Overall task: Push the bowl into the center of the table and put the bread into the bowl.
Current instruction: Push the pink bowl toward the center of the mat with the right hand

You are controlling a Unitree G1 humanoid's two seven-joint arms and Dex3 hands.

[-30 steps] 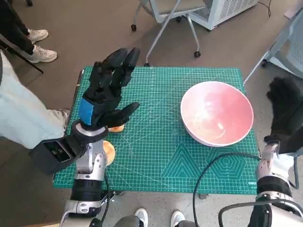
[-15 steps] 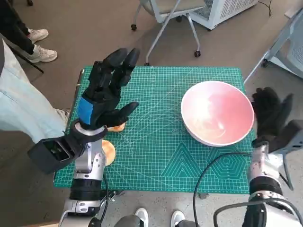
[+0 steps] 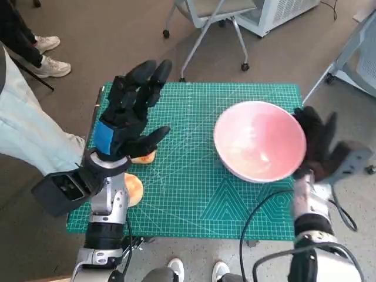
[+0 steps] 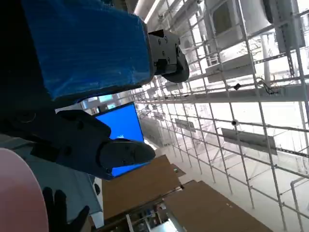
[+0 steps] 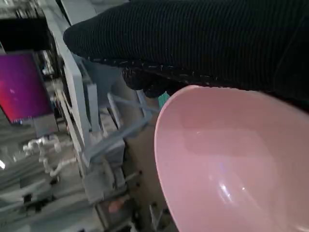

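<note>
Both hands were up over the table when I looked: the left hand [image 3: 130,114], black with blue tape across its back, was raised in the left half of the head frame with its fingers spread wide and nothing in them, while the right hand [image 3: 314,144] in its black knitted glove stood at the right edge of the frame with its fingers apart, laid against the right side of the pink bowl [image 3: 260,141]. From the right wrist view the glove [image 5: 203,43] ran as a dark band along the top of the frame, lying right against the bowl's rim [image 5: 166,116], though I could not tell how firmly it bore on it. Largest of all was the green cutting mat [image 3: 194,194] that covered the table and filled the middle of the head frame. The bowl sat upright right of the frame's centre, on the mat's right half. Over at the mat's left edge lay the bread, in two pieces: one [image 3: 144,157] just under the left hand's thumb, partly hidden by it, the other [image 3: 134,189] lower down beside the pale left forearm [image 3: 108,205]. A person's light trouser leg [image 3: 29,141] showed at the far left of the frame, and white shoes [image 3: 53,67] in the upper left.
</note>
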